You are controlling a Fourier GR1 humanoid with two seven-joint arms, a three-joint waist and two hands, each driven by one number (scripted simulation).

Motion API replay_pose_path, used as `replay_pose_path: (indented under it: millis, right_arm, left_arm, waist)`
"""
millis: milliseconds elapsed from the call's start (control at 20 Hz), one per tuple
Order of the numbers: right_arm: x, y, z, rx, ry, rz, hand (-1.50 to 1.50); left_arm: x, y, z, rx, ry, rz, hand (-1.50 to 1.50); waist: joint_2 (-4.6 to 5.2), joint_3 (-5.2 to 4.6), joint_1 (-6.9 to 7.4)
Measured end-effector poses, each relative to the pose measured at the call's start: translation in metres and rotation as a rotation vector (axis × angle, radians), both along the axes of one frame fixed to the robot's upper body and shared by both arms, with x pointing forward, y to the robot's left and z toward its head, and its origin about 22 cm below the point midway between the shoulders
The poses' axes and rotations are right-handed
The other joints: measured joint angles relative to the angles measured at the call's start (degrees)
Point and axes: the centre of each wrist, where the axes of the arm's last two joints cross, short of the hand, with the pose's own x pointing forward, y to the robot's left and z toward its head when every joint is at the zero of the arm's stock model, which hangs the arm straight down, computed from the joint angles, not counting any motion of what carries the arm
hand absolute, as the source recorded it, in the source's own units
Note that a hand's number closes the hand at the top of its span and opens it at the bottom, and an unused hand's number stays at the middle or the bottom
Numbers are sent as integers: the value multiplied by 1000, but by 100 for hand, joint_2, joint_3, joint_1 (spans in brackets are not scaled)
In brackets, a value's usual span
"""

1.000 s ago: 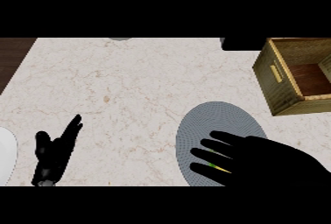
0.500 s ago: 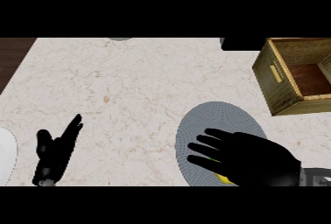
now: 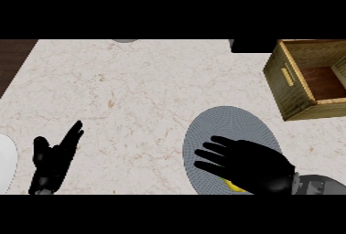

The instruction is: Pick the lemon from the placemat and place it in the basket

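A grey oval placemat (image 3: 229, 123) lies on the marble counter at the lower right. My right hand (image 3: 251, 165) hovers over its near half, palm down, fingers spread and fairly straight. A sliver of the yellow lemon (image 3: 234, 186) peeks out under the palm's near edge; the hand hides the rest of it, and I cannot tell whether the two touch. The wooden basket (image 3: 297, 80), a square open box, stands at the upper right, beyond the placemat. My left hand (image 3: 55, 157) rests open at the lower left, fingers pointing up and away.
A white plate (image 3: 5, 164) is cut off by the left edge beside the left hand. A dark object (image 3: 251, 44) sits at the counter's far edge left of the basket, and a grey round thing (image 3: 125, 40) shows at the far edge. Dark wood borders the counter's upper left.
My right hand has shifted slightly to the left, its forearm now showing more. The lemon's yellow edge is still in sight under the palm. The left hand has not moved.
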Motion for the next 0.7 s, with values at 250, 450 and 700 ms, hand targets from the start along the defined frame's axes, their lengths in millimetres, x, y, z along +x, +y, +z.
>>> replay_pose_path:
  millis: [250,450,700]
  right_arm:
    - [3,0,-21,-12,-10,6,-150]
    - [2,5,-27,-75,-28,8,-150]
    - [7,5,-41,-117,-30,-5,-150]
  left_arm:
    - [-2,-2,0,7,-6,11,0]
    - [0,-3,-1,5,-6,9,0]
    - [2,-1,-1,-3,1,2,0]
  waist:
    - [0,-3,-2]
    - [-5,-4,-16]
    - [-6,0,-11]
